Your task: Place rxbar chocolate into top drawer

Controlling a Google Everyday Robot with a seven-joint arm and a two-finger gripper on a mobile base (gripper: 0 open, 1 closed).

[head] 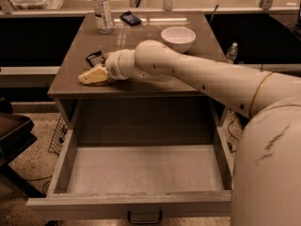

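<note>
The robot's arm (pixel 207 79) is thick, round and smooth, and it is creamy white. Small dark dots (pixel 203 85) sit here and there on its shell, like tiny screws. A thin gold ring (pixel 256 95) goes around it towards the right. The big round body (pixel 268 173) at the near right is white too, with a few grey scratch marks. The gripper (pixel 92 75) is pale yellow and sits over the near left of the table (pixel 136 34).
</note>
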